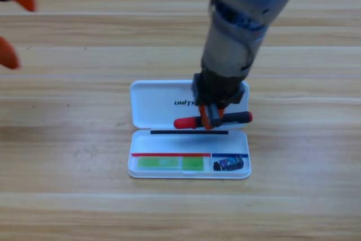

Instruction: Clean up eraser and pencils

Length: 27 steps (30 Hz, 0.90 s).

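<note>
Red-capped marker (pixel 213 121) hangs crosswise in the right gripper (pixel 210 118), orange jaws closed on its middle, over the white case (pixel 146 103) near the hinge; green highlighter (pixel 171 163) and eraser (pixel 228 165) already lie in the tray at 6 o'clock of it; this looks like the last placing step; next, lower it level into the tray's free strip, then release; left gripper (pixel 12 23) moves at 10 o'clock, jaws apart
</note>
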{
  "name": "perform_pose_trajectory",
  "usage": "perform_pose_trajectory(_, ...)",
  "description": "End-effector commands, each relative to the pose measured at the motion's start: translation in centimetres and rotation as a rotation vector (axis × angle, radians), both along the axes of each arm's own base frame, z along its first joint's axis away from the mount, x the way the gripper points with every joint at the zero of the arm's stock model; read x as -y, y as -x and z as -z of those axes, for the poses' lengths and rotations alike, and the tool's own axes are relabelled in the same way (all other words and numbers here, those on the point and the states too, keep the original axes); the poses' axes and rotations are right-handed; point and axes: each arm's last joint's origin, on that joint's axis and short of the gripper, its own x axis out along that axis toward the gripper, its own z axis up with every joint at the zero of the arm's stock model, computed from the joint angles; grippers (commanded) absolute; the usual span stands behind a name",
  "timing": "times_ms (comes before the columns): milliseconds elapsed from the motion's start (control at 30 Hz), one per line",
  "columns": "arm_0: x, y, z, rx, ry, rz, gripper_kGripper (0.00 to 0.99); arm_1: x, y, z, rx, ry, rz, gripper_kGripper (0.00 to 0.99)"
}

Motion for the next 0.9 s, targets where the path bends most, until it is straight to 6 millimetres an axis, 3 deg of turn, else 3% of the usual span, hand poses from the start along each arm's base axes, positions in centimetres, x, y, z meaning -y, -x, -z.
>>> perform_pose_trajectory(33, -2.7, -1.0, 2.2, -0.081, -0.029, -0.086, 0.99, -3.2, 0.2, 5.7, -0.044, 0.09, -0.033, 0.0)
perform_pose_trajectory(233, -2.7, -0.6, 3.4, -0.106, -0.021, -0.08, 0.99, -3.7, -0.2, 6.4, -0.043, 0.091, -0.023, 0.0)
perform_pose_trajectory(700, -2.7, -0.6, 4.7, -0.124, -0.025, -0.08, 0.99, -3.7, -0.1, 6.0, -0.042, 0.081, 0.007, 0.0)
perform_pose_trajectory(733, -2.7, -0.6, 4.9, -0.126, -0.026, -0.08, 0.99, -3.6, -0.1, 5.8, -0.041, 0.078, 0.012, 0.212)
perform_pose_trajectory(800, -2.7, -0.7, 5.1, -0.13, -0.027, -0.081, 0.99, -3.5, 0.0, 5.0, -0.036, 0.064, 0.034, 0.844)
perform_pose_trajectory(833, -2.7, -0.7, 5.2, -0.13, -0.027, -0.081, 0.99, -3.4, 0.1, 4.4, -0.032, 0.052, 0.043, 0.971)
perform_pose_trajectory(900, -2.7, -0.7, 5.3, -0.132, -0.028, -0.081, 0.99, -2.9, 0.5, 2.2, -0.019, 0.011, 0.063, 0.99)
